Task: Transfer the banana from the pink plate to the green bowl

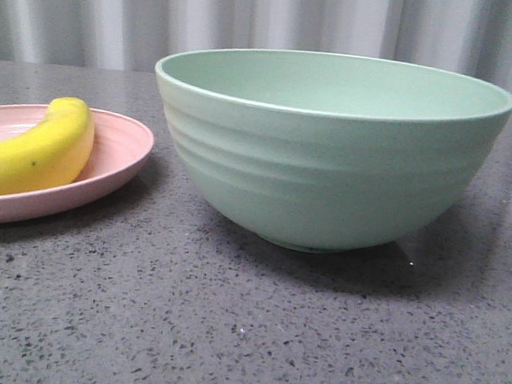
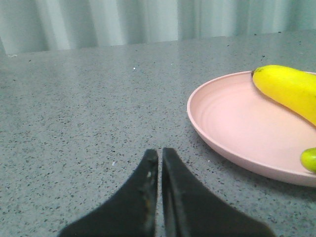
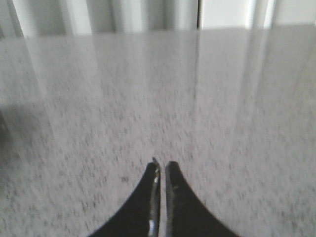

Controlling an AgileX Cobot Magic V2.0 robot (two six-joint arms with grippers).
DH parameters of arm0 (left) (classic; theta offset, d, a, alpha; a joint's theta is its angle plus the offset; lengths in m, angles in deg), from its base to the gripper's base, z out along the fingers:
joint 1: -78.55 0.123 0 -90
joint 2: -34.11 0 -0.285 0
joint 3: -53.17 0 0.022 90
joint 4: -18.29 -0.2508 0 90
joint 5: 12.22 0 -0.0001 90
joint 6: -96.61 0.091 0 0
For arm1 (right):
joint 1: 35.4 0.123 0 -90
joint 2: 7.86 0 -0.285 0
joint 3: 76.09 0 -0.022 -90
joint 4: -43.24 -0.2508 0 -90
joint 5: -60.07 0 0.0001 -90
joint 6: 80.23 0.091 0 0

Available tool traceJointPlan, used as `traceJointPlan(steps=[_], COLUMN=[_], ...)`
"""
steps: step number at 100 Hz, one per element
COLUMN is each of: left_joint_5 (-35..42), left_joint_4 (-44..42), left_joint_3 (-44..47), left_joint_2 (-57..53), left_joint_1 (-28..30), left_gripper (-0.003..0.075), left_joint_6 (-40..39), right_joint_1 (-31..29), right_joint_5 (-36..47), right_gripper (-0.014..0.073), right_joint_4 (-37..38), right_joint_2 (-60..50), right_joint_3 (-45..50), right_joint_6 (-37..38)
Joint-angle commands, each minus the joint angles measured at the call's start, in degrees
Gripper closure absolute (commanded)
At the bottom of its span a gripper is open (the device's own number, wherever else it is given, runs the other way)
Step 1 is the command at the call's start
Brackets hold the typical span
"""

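Banana (image 1: 37,153) lies on the pink plate (image 1: 119,156), curved, resting on the plate's shallow floor and leaning toward its far rim. Landmark for this entry: the pink plate. Green bowl (image 1: 325,176) stands just beside the plate, on the plate's right in the front view, apart from it with a narrow strip of grey speckled surface (image 1: 224,334) between them. Bowl looks empty as far as I can see in; its floor is hidden by the near wall.

Left gripper (image 2: 160,153) is near the plate, off its rim, low over the surface, its two black fingers pressed together with nothing between them. Right gripper (image 3: 161,165) is likewise closed and empty over bare surface; the plate does not show in its view, so I judge it well away.

Judgement: transfer not started; step in hand is the reach and pick by the left arm. To do it well, I would spread the fingers before crossing the plate rim, come down from above, and straddle the banana across its thick middle, not along its length. The skin looks glossy, so a grip near the tapered end may slip or let it swing. Lift well clear of the bowl's tall wall before moving across, then release low inside.
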Motion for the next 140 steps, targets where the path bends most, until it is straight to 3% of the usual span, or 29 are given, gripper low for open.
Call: traceJointPlan(steps=[1, 108, 120, 140], left_joint_5=[5.05, 5.42, 8.20, 3.63], left_joint_4=[0.00, 0.00, 3.71, 3.89], left_joint_3=[0.53, 0.53, 0.43, -4.13], left_joint_2=[-1.67, -1.67, -1.67, -0.09], left_joint_1=[0.16, 0.16, 0.16, 0.16], left_gripper=[0.0741, 0.0741, 0.0741, 0.0741], left_joint_6=[-0.55, -0.55, -0.55, -0.55], right_joint_1=[-0.38, -0.38, -0.38, -0.38], right_joint_5=[8.57, 9.29, 9.96, 5.74], right_gripper=[0.0659, 0.0659, 0.0659, 0.0659], right_joint_4=[0.68, 0.68, 0.68, 0.54], right_joint_2=[-1.36, -1.36, -1.36, -0.86], right_joint_3=[1.13, 1.13, 1.00, -2.48], right_joint_6=[-0.24, -0.24, -0.24, -0.24])
